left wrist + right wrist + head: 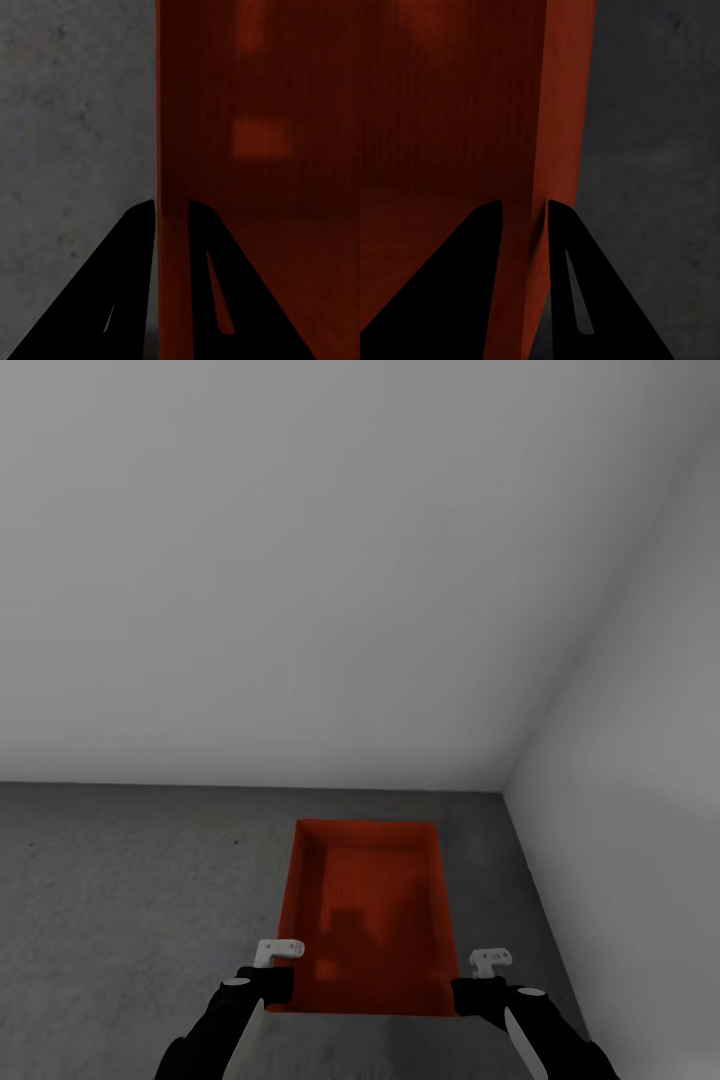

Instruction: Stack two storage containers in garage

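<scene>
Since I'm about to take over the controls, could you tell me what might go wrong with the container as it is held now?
1. Each gripper, left and right, pinches only a thin side wall of the storage container near its close end; the far end could sag or the walls slip out.
2. The bin sits near the right-hand wall; swinging it could knock that wall.
3. Opening one gripper early would probably tip it over the concrete floor.
</scene>
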Controlling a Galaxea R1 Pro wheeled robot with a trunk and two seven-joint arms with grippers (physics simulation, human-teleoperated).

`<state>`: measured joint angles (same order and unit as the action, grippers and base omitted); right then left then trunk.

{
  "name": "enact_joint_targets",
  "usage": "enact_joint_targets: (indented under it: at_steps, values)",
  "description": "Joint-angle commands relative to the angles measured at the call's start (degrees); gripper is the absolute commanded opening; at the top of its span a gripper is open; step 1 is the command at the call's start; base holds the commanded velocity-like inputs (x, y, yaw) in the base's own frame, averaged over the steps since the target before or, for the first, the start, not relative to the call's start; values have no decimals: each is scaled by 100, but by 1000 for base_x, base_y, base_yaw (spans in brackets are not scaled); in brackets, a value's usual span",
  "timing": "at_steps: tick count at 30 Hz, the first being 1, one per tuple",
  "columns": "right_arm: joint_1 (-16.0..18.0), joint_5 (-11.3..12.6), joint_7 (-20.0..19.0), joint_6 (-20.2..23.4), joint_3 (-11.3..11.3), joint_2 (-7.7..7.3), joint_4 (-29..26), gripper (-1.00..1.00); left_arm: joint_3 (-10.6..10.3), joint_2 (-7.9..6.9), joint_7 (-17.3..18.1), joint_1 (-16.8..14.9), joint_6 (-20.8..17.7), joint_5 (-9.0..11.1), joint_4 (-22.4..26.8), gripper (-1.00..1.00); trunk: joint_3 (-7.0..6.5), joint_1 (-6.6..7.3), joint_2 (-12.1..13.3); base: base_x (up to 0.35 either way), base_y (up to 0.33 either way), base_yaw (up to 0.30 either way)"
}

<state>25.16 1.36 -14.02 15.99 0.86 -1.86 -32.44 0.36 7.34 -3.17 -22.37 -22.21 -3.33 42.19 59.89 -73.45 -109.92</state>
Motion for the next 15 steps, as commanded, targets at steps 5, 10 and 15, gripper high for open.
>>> enact_joint_targets:
  at_steps: [5, 10, 15]
  values:
    - [-2, 4, -5, 18, 222, 19, -26, -100, 78, 41, -43, -4, -47, 122, 8, -100, 94, -110, -204, 0, 0, 0]
    - [-2, 4, -5, 18, 221, 19, -26, -100, 78, 40, -42, -4, -47, 122, 8, -100, 130, -154, -284, 0, 0, 0]
    - [-2, 4, -5, 18, 222, 19, -26, -100, 78, 39, -36, -4, -47, 122, 8, -100, 130, -154, -284, 0, 0, 0]
